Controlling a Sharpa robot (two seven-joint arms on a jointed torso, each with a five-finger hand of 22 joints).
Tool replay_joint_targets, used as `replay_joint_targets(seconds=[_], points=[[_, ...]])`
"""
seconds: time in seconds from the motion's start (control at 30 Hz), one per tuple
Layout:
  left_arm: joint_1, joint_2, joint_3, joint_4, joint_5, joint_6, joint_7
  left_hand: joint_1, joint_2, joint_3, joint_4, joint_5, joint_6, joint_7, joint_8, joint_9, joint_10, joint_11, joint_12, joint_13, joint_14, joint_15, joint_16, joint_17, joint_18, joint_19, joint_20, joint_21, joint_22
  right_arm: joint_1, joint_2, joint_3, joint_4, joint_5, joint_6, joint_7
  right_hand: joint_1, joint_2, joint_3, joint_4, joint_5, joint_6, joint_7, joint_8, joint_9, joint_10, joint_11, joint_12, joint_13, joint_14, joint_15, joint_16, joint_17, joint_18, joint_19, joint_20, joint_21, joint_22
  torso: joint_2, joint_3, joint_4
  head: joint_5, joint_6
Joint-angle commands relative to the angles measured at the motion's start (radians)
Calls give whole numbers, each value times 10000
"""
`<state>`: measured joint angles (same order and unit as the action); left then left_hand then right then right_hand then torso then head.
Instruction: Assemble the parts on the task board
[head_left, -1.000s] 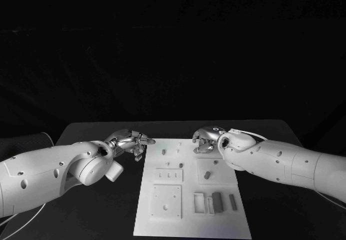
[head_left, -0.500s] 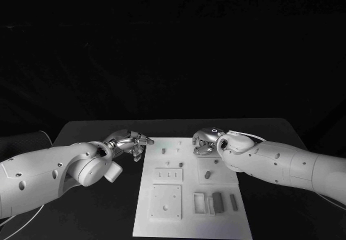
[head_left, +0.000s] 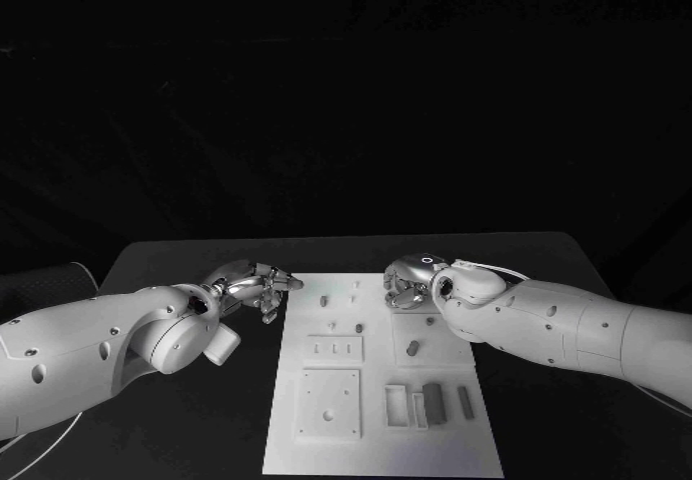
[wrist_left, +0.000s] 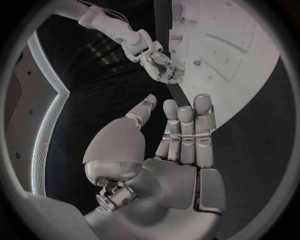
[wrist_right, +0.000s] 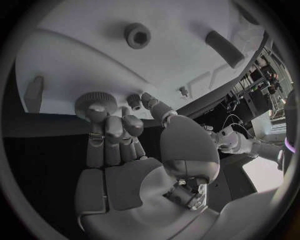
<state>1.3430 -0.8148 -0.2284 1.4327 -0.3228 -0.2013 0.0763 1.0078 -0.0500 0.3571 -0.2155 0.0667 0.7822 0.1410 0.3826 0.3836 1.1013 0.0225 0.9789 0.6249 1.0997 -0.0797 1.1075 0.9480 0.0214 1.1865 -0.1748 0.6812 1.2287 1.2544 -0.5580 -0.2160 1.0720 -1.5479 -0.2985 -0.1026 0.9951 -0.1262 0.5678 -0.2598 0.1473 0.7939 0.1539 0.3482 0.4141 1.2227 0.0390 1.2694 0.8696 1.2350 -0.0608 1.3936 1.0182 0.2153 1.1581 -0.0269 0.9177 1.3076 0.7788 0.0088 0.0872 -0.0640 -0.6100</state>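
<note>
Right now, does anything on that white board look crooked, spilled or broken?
Nothing stands out. The task board lies flat on the table, with grey parts in neat rows. The right hand is over its far edge, its fingers by a small round knurled part; the left hand is beside it, empty.

Table (head_left: 188, 255): matt black. Board (head_left: 361, 450): white, smooth, matt, plastic-looking. Parts (head_left: 433, 402): grey, dull, matt. Left hand (head_left: 257, 287), right hand (head_left: 408, 281): silver metal, smooth, satin sheen; fingers (wrist_left: 187, 127) with darker seams. Arms (head_left: 577, 330): white plastic shells, smooth, slightly glossy.
</note>
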Motion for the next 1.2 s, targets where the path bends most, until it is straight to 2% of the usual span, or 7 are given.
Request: replay_joint_targets(seconds=[0.03,0.27,0.57,1.2], points=[[12,33,9,-10,-26,102,13,-67,-8,24,35,-31,46,5,-56,12,-65,37,33,15,-32,-19,53,-14,841,-19,-42,32,18,-23,-22,-15,33,-204,103,-74,22,87,70,-18,64,94,2,25,-13,76,4,58,-17,153,-67,42,31,465,26,-62,68,218,42,8,7,-20,15],[12,38,9,-8,-26,111,6,-69,-4,27,36,-31,47,6,-59,14,-68,38,35,17,-37,-18,62,-24,842,-21,-41,32,23,-23,-27,-15,26,-232,181,-80,41,160,81,-66,65,203,-18,52,-8,124,-13,73,-31,226,-79,86,121,465,32,-78,113,219,79,16,9,-29,49],[12,39,9,-16,-17,170,-17,-64,7,36,34,-30,50,6,-62,17,-72,38,37,19,-44,-18,75,-40,844,-23,-40,32,30,-25,-32,-15,47,-304,218,-107,1,289,76,-108,79,443,-80,125,15,173,-71,82,-55,301,-127,130,222,465,28,-90,176,215,113,21,22,-70,23],[12,24,9,-29,-15,236,-59,-70,22,42,38,-34,50,8,-72,22,-77,40,45,24,-55,-16,103,-69,845,-27,-37,32,43,-32,-160,-15,138,-404,240,-208,-32,257,65,-172,66,644,-161,171,34,194,-150,75,-77,331,-200,137,262,465,11,-101,225,207,163,35,20,-73,10]])
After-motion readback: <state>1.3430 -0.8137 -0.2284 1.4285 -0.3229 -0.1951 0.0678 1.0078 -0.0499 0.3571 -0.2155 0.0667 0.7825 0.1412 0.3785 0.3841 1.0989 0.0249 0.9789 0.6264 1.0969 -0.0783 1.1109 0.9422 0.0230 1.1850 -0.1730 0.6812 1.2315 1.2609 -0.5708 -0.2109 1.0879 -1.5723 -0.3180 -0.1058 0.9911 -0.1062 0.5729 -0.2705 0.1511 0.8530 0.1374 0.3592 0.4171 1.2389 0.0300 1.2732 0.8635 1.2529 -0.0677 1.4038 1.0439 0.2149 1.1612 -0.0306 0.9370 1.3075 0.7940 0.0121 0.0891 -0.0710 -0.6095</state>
